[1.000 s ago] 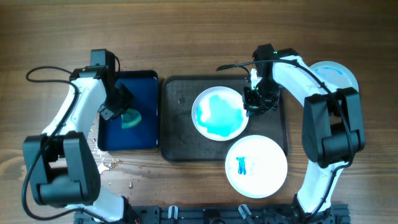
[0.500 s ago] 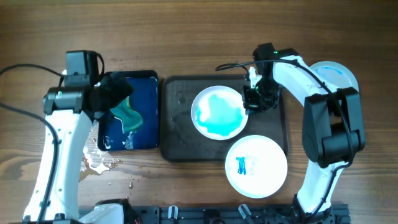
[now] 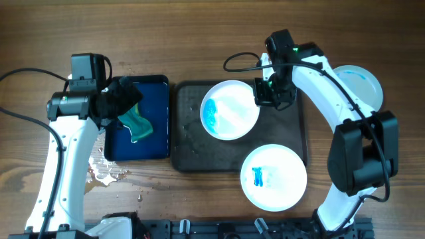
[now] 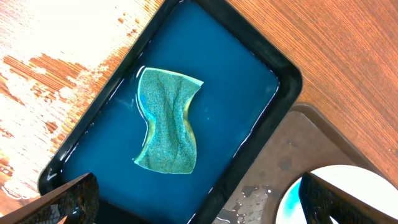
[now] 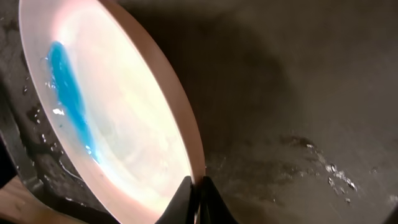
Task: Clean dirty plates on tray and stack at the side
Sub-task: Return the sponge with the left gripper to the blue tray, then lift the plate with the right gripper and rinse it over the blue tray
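At 9 o'clock my left gripper (image 3: 123, 101) had just let go: jaws wide, sponge (image 4: 168, 121) lying flat in the blue tray (image 4: 236, 93). At centre my right gripper (image 5: 196, 198) stayed clenched on the 3 o'clock rim of a dirty plate (image 3: 229, 109). That plate was newly tilted over the grey tray (image 3: 189, 146), its blue wash run to 9 o'clock. Judgement: draining, wiping pending. Second plate (image 3: 273, 178), 5 o'clock, uncleaned.

No text, label, brand, number or sign can be read anywhere: none on any plate (image 3: 238, 118), the grey tray (image 3: 189, 143), the blue tray (image 3: 157, 99) or the arms (image 3: 64, 162).
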You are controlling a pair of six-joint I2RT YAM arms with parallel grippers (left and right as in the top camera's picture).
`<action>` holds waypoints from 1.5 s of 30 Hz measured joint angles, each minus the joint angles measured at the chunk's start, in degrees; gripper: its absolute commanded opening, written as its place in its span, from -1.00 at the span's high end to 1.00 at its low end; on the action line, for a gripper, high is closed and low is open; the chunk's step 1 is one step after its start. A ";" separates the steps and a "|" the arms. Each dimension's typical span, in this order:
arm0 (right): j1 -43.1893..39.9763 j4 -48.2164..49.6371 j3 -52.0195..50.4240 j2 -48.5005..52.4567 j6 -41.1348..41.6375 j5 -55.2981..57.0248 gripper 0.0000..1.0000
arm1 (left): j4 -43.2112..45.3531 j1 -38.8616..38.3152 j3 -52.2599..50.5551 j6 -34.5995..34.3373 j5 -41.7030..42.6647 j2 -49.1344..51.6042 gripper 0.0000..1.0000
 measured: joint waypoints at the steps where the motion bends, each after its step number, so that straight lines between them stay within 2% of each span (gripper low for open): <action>1: 0.00 0.00 -0.02 0.00 1.20 0.28 0.91 | 0.02 0.00 0.00 0.00 0.09 0.00 -1.00; 9: -0.02 3.58 -5.01 0.90 5.64 0.96 0.89 | 0.00 0.00 0.00 0.00 0.13 0.00 -1.00; 10: 0.00 3.93 -5.27 1.64 6.38 0.96 0.77 | 0.02 0.00 0.00 0.00 0.13 0.00 -1.00; 12: 0.00 4.37 -5.62 3.13 7.10 1.03 0.75 | 0.00 0.00 0.00 0.00 0.11 0.00 -1.00; 13: 0.00 4.50 -5.62 3.69 7.37 1.07 0.57 | 0.00 0.00 0.00 0.00 0.11 0.00 -1.00; 15: 0.00 4.83 -5.62 4.44 8.09 1.09 0.46 | 0.00 0.00 0.00 0.00 0.13 0.00 -1.00; 16: 0.00 5.01 -5.62 4.83 8.39 1.07 0.26 | 0.00 0.00 0.00 0.00 0.13 0.00 -1.00; 17: 0.00 5.14 -5.62 5.09 8.63 1.07 0.21 | 0.00 0.00 0.00 0.00 0.13 0.00 -1.00; 18: 0.00 5.27 -5.62 5.31 9.18 1.09 0.25 | 0.00 0.00 0.00 0.00 0.13 0.00 -1.00; 22: -0.02 7.85 -5.62 7.39 10.80 0.63 0.60 | 0.00 0.00 0.00 0.00 0.11 0.00 -1.00; 23: -0.02 8.44 -5.62 7.41 11.04 0.02 0.83 | 0.02 0.00 0.00 0.00 0.13 0.00 -1.00; 24: -0.02 8.94 -5.62 7.61 11.15 -0.50 0.91 | 0.02 0.00 0.00 0.00 0.13 0.00 -1.00; 29: 0.00 10.21 -5.60 8.24 10.82 -4.26 0.91 | 0.02 0.00 0.00 0.00 0.13 0.00 -1.00; 35: 0.00 10.82 -5.64 8.02 4.07 -6.56 0.91 | 0.74 0.00 0.00 0.00 0.13 0.00 -1.00; 41: 1.20 7.85 -6.29 -2.67 0.09 -8.33 0.91 | 4.52 0.00 0.00 0.00 0.20 0.00 -1.00; 45: 3.26 5.64 -6.34 -2.71 0.15 -9.42 0.91 | 7.89 2.05 0.00 -0.02 0.55 0.00 -1.00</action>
